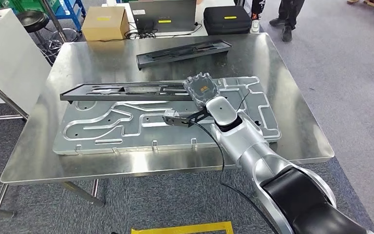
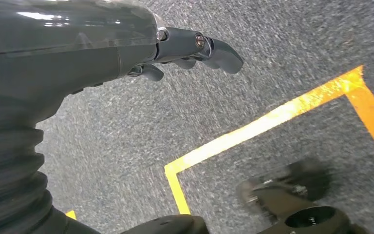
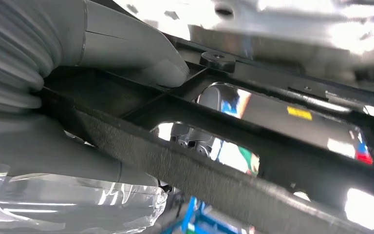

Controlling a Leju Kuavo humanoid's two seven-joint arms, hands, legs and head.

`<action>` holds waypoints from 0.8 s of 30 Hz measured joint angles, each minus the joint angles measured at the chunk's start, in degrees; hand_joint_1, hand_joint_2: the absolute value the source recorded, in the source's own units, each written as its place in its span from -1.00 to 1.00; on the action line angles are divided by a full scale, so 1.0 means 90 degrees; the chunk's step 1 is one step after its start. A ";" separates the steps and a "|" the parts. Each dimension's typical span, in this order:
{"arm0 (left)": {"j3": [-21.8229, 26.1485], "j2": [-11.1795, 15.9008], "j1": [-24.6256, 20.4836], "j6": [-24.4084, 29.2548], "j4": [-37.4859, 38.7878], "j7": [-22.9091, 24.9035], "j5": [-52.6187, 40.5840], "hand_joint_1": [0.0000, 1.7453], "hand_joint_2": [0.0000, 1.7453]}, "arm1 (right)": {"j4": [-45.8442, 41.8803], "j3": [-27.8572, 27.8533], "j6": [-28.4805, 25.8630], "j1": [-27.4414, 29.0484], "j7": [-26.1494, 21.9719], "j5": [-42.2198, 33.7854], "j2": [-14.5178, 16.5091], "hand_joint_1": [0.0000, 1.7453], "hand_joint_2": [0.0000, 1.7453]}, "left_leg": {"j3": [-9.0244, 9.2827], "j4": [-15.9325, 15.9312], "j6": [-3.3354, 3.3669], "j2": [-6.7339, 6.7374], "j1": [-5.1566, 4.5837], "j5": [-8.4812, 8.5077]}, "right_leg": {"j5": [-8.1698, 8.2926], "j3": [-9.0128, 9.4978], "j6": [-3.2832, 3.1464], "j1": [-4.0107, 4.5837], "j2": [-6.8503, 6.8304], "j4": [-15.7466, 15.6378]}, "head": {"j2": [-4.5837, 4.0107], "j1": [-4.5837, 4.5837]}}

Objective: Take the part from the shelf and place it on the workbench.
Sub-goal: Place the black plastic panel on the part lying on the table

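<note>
A long black frame part is held above the large aluminium plate on the steel workbench. My right hand grips its right end; in the right wrist view the thumb presses on the black part while the fingers wrap beneath it. A second black part lies farther back on the workbench. My left hand hangs over the grey carpet with its fingers apart and nothing in them.
A cardboard box, a laptop and a black case sit on a table behind the workbench. A person's legs stand at the back right. Yellow floor tape runs in front of me.
</note>
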 joint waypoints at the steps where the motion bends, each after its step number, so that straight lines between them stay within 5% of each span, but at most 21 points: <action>1: 0.0000 0.0001 0.0025 0.0007 0.0000 0.0000 0.0003 -1.00 1.00 | 0.0134 0.0001 0.0035 -0.0006 0.0030 0.0003 0.0000 1.00 1.00 | 0.0066 -0.0206 0.0033 -0.0001 -0.0011 0.0063 | -0.0027 -0.0010 0.0038 0.0006 0.0010 0.0020 | 0.0000 0.0001; 2: 0.0000 0.0005 0.0051 0.0013 0.0001 0.0000 0.0004 -1.00 1.00 | 0.0253 0.0001 0.0066 -0.0009 0.0057 0.0006 0.0000 1.00 1.00 | 0.0074 -0.0255 0.0085 -0.0001 -0.0028 0.0020 | -0.0048 -0.0023 0.0079 0.0017 0.0018 0.0030 | 0.0000 0.0001; 6: -0.0012 0.0018 0.0118 0.0036 0.0000 -0.0010 -0.0052 -1.00 1.00 | 0.0555 0.0002 0.0110 -0.0021 0.0117 0.0007 -0.0007 -1.00 -1.00 | 0.0108 -0.0284 0.0269 -0.0005 -0.0016 0.0045 | -0.0288 -0.0132 0.0212 0.0000 0.0017 0.0307 | 0.0000 0.0001; 9: -0.0084 0.0021 0.0110 0.0041 -0.0001 -0.0090 -0.0154 -1.00 1.00 | 0.0684 0.0002 0.0127 -0.0024 0.0095 -0.0016 -0.0011 -1.00 -1.00 | 0.0139 -0.0293 0.0345 -0.0005 -0.0029 0.0013 | -0.0800 -0.0775 0.0258 -0.0009 0.0017 0.1521 | 0.0000 0.0001; 11: -0.0137 0.0023 0.0107 0.0059 0.0000 -0.0154 -0.0177 -1.00 1.00 | 0.0766 0.0002 0.0147 -0.0003 0.0074 -0.0019 -0.0013 -1.00 -1.00 | 0.0165 -0.0287 0.0366 -0.0013 -0.0049 -0.0014 | -0.0805 -0.1094 0.0250 -0.0009 0.0017 0.1964 | 0.0000 0.0001; 12: -0.0149 0.0024 0.0106 0.0072 -0.0001 -0.0177 -0.0174 -1.00 1.00 | 0.0795 0.0002 0.0154 0.0001 0.0068 -0.0019 -0.0015 -1.00 -1.00 | 0.0187 -0.0283 0.0367 -0.0020 -0.0062 -0.0031 | -0.0624 -0.1075 0.0225 -0.0005 0.0017 0.1814 | 0.0000 0.0002; 14: -0.0155 0.0020 0.0106 0.0091 -0.0001 -0.0202 -0.0166 -1.00 1.00 | 0.0824 0.0002 0.0158 -0.0014 0.0057 -0.0019 -0.0017 -1.00 -1.00 | 0.0243 -0.0281 0.0354 -0.0031 -0.0089 -0.0068 | -0.0097 -0.0750 0.0120 0.0033 0.0017 0.0965 | 0.0000 0.0002; 16: -0.0158 0.0007 0.0098 0.0098 0.0001 -0.0216 -0.0163 -1.00 1.00 | 0.0839 0.0002 0.0158 -0.0041 0.0052 -0.0018 -0.0016 -1.00 -1.00 | 0.0262 -0.0273 0.0315 -0.0031 -0.0117 -0.0099 | 0.0194 -0.0458 0.0024 0.0085 0.0010 0.0262 | 0.0000 0.0002; 20: -0.0156 0.0006 0.0084 0.0120 0.0001 -0.0272 -0.0078 -1.00 -1.00 | 0.0862 0.0001 0.0157 -0.0065 0.0024 -0.0018 -0.0013 -1.00 -1.00 | 0.0257 -0.0260 0.0190 -0.0024 -0.0123 -0.0148 | 0.0239 -0.0356 -0.0032 0.0073 0.0009 0.0036 | 0.0000 0.0001; 22: -0.0151 0.0014 0.0079 0.0128 0.0001 -0.0238 0.0007 -1.00 -1.00 | 0.0866 0.0000 0.0155 -0.0083 0.0001 -0.0019 0.0001 -1.00 -1.00 | 0.0099 0.0134 0.0121 -0.0022 -0.0120 -0.0408 | 0.0275 -0.0298 -0.0072 0.0022 -0.0001 -0.0037 | 0.0000 0.0000; 24: -0.0134 0.0019 0.0066 0.0129 0.0001 -0.0070 0.0101 -1.00 -1.00 | 0.0876 -0.0001 0.0152 -0.0089 -0.0020 -0.0029 0.0024 -1.00 -1.00 | -0.0265 0.0954 0.0056 -0.0021 -0.0080 -0.0825 | 0.0287 -0.0288 -0.0095 0.0025 -0.0007 -0.0038 | 0.0000 -0.0001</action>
